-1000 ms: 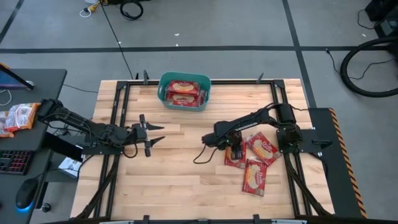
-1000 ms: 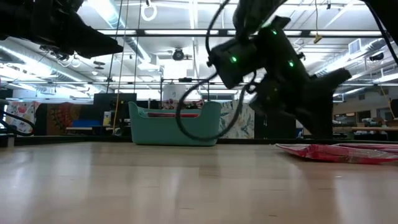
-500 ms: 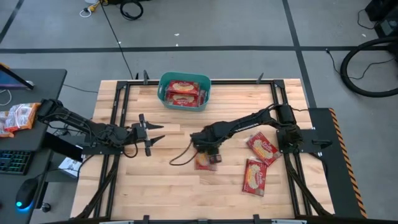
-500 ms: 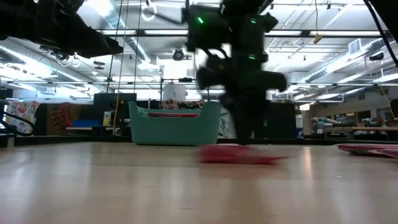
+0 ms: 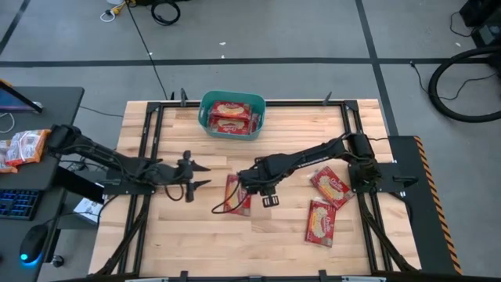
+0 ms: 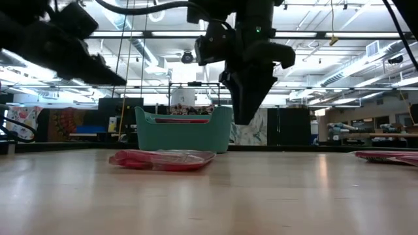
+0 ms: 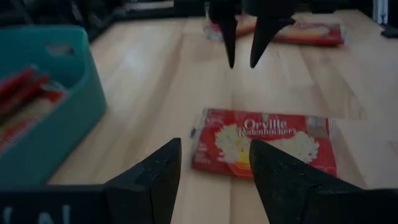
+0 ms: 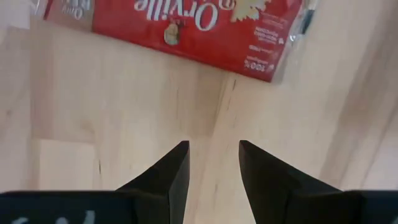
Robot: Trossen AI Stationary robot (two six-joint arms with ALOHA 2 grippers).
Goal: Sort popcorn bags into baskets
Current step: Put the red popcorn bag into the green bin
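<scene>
One red popcorn bag [image 5: 237, 193] lies flat on the table's middle, also seen in the low view [image 6: 163, 159] and the left wrist view [image 7: 267, 143]. My right gripper [image 5: 270, 201] hangs open just right of it, fingers pointing down [image 6: 243, 117], clear of the bag [image 8: 180, 25]. My left gripper [image 5: 194, 176] is open, level, left of the bag, pointing at it [image 7: 214, 142]. Two more bags [image 5: 330, 186] [image 5: 321, 222] lie flat at the right. The teal basket [image 5: 258, 117] stands at the far edge with bags [image 5: 231, 112] inside.
Black rails [image 5: 149, 141] run along the table's sides. A side desk on the left carries orange-white packets [image 5: 23, 146] and a keyboard [image 5: 16, 204]. Bare wood [image 5: 211, 235] stretches along the near half. The right arm's cable [image 5: 223, 205] loops over the table by the bag.
My right gripper dragged one bag along the table from the right-hand group toward the middle, then let go, rose and drew back a little to the right. The bag now lies flat by itself, left of the gripper. My left gripper lowered slightly and turned a little in place.
</scene>
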